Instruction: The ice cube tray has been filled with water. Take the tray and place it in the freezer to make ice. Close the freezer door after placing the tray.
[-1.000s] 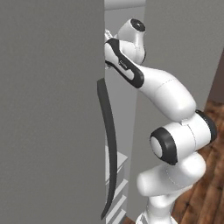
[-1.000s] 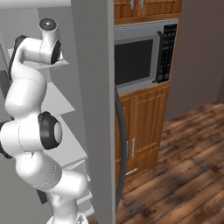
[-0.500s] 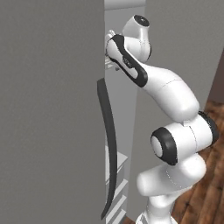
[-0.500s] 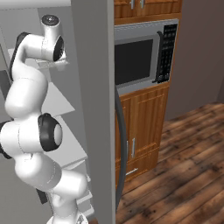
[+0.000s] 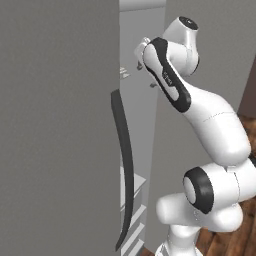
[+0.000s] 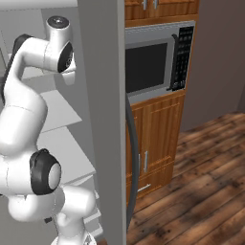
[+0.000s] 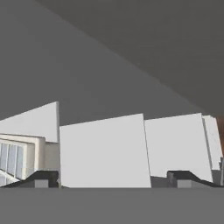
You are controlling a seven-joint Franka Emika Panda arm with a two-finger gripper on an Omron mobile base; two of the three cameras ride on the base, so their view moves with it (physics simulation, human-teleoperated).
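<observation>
The ice cube tray [image 7: 11, 159] is lying on a white freezer shelf [image 7: 103, 151], just beyond the jaws and off toward the left fingertip, its ribbed pale cells catching light. The gripper [image 7: 111, 177] is now standing with jaws wide apart and empty, having been shut a second ago, so the tray looks released and placed. Around it, flat matte shelves are stepping back under smooth grey walls; closing the freezer door [image 5: 55, 125], with its long dark curved handle [image 5: 125, 165], is likely remaining.
</observation>
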